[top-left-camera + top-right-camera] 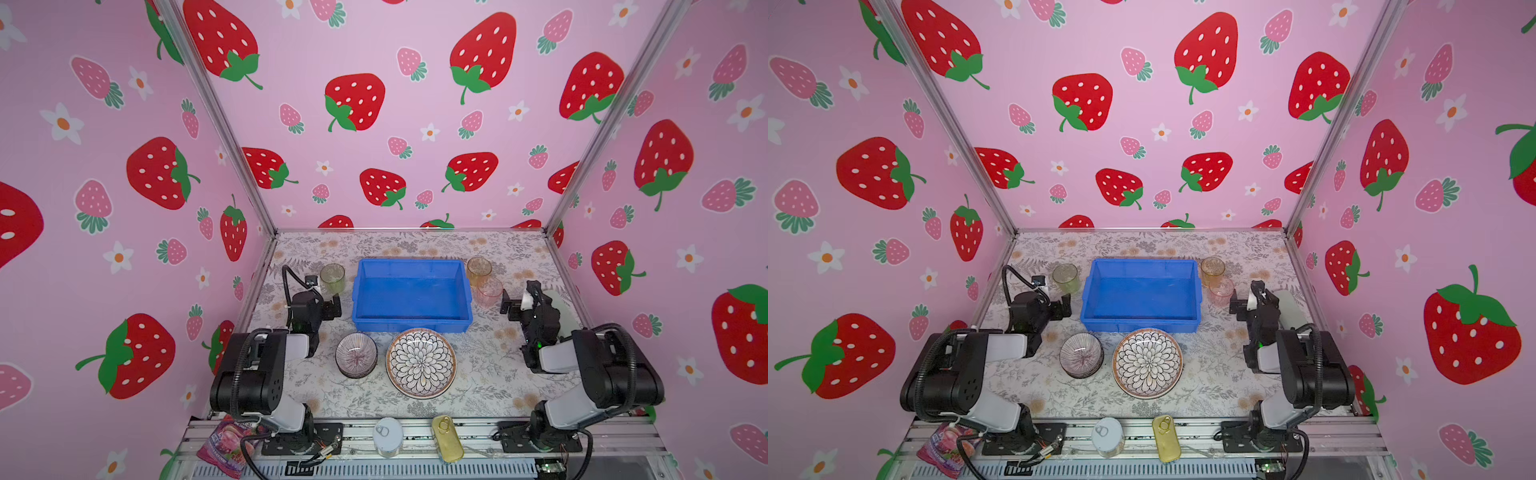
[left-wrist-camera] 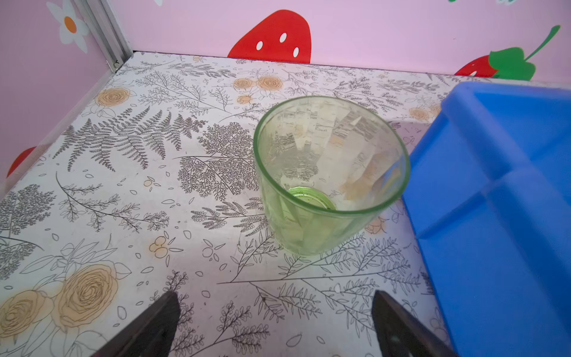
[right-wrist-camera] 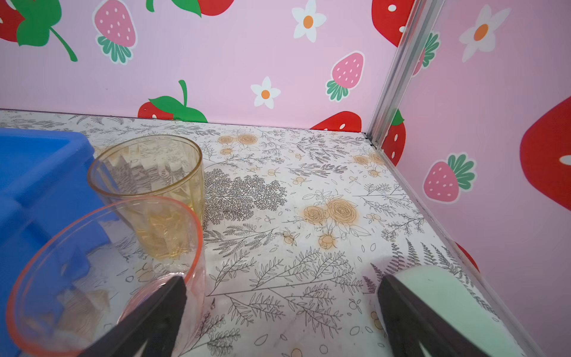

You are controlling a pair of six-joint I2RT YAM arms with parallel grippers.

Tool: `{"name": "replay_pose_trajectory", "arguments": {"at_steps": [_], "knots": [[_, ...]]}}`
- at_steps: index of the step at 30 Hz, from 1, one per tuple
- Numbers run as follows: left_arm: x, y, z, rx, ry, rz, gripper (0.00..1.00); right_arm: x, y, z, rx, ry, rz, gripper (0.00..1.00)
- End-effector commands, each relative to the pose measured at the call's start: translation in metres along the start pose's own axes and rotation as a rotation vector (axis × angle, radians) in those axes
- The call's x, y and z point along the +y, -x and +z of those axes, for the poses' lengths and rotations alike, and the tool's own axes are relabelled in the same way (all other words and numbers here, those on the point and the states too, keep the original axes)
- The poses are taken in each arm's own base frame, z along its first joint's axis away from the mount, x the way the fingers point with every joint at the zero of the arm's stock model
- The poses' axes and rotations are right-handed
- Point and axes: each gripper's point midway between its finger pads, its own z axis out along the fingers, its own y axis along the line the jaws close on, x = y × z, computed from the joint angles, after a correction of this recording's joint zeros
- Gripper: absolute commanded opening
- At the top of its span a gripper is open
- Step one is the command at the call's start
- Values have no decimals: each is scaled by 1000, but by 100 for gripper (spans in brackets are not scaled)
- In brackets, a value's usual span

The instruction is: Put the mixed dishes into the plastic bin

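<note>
Just left of the plastic bin (image 1: pixel 411 262), the green tumbler (image 2: pixel 330 176) stood upright on the surface (image 2: pixel 154 216), ahead of my left tool (image 2: pixel 275 309), spread wide and empty; the right tool (image 3: pixel 282 296) likewise. It looked light, rigid, slick: I judged a mid-wall squeeze safest.

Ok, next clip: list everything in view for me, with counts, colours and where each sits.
plastic bin: 1, bright blue, centre, empty
tumblers: 3; green tumbler left of the bin, amber tumbler and pink tumbler on its right
striped bowl: 1 seen, purple, in front of the bin
petal plate: 1, black-and-white, right of the bowl
white plate: 1, mostly hidden behind the right arm
tins: 2; silver round tin, gold oval tin, front edge
candy bag: 1, purple, front left
left gripper: open, facing the green tumbler
right gripper: open, beside the pink tumbler
</note>
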Motion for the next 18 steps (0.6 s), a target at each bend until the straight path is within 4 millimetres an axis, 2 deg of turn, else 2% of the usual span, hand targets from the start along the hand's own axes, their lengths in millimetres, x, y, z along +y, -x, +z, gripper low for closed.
{"name": "replay_pose_trajectory", "arguments": {"at_steps": [1, 18], "knots": [[-1, 14, 2, -36, -5, 9, 99, 2, 6, 3, -20, 8, -16, 99], [0, 14, 2, -37, -4, 8, 99, 2, 6, 3, -19, 5, -17, 99]]}}
